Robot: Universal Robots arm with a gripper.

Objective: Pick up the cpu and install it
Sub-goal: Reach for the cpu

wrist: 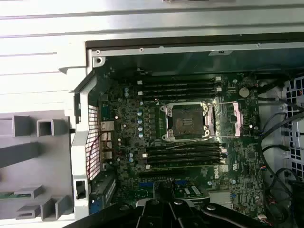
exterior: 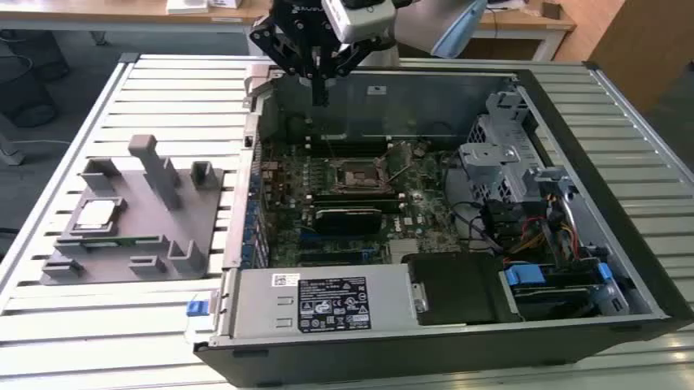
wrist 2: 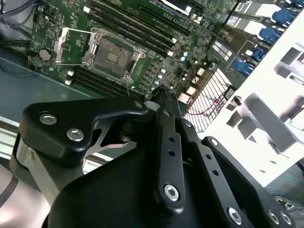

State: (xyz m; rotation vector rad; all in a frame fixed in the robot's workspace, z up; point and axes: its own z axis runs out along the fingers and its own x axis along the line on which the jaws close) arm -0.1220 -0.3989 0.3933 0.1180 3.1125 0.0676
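Hand (exterior: pixel 320 99) hangs above the case (exterior: pixel 434 75) back wall, fingers closed, empty. Cpu (exterior: pixel 96 214) sits on the jig (exterior: pixel 152 237), well apart: light, stiff, prob. fragile; grip by 2 opposite edges.

Lab workbench: slatted table (exterior: pixel 97 333), open computer case (exterior: pixel 434 351) (desks (exterior: pixel 109 11) behind).

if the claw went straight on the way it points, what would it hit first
Probably the green motherboard, on the part beside its empty metal-framed socket rather than the socket itself; depth is unclear.
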